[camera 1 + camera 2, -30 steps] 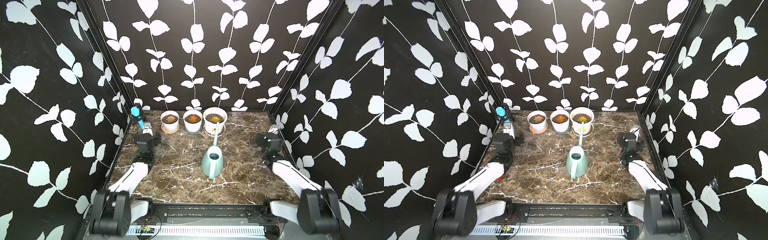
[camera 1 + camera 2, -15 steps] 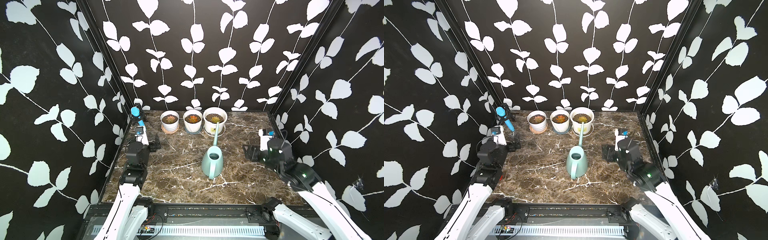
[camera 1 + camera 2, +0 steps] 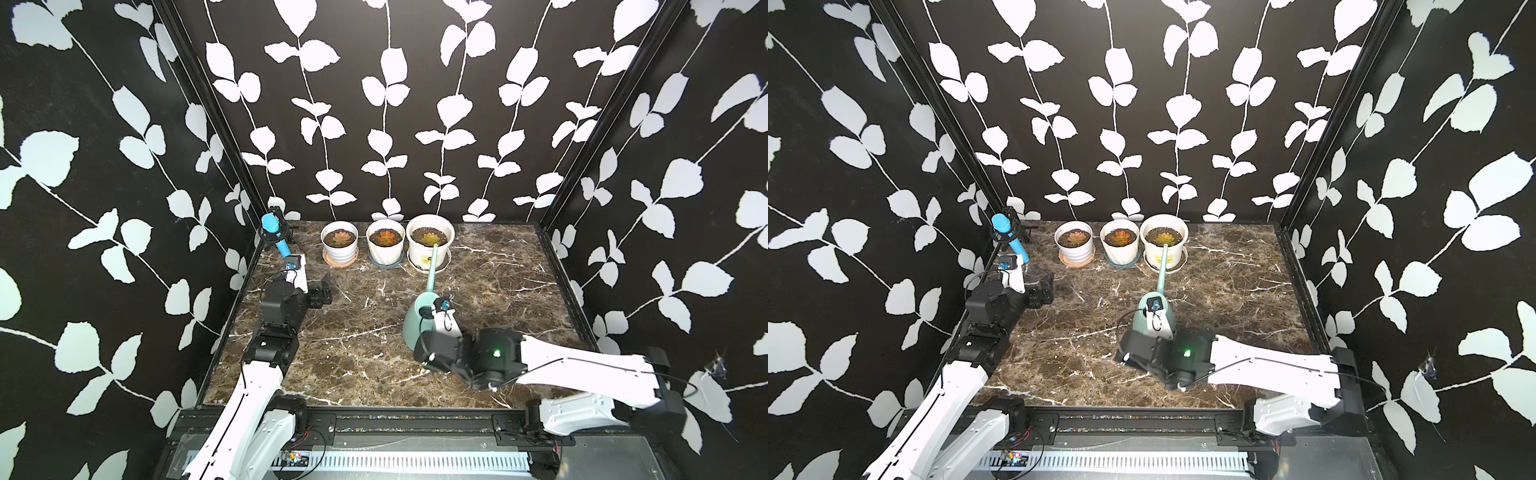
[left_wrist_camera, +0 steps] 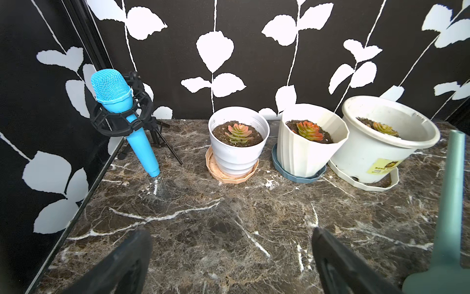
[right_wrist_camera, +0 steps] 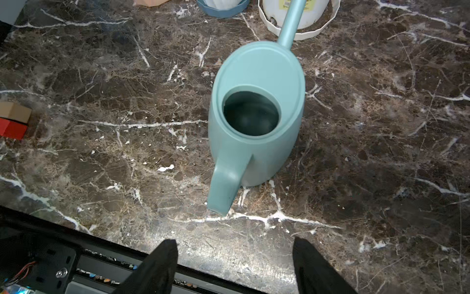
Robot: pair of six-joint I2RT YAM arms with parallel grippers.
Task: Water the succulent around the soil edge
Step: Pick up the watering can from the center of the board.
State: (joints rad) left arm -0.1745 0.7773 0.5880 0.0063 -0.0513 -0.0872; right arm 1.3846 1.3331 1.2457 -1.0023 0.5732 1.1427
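Teal watering can [image 5: 254,122] upright on the counter [image 5: 101,101], spout toward the largest of three potted succulents [image 4: 309,131] along the back wall; right end effector [image 5: 235,245] released, just short of the handle (nothing between its jaws); left end effector [image 4: 231,233] likewise released, empty, facing the pots.

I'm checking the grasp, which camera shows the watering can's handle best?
The right wrist view: the handle shows whole, facing the open right gripper. In both top views the right arm covers it; the left wrist view shows the spout, not the handle.
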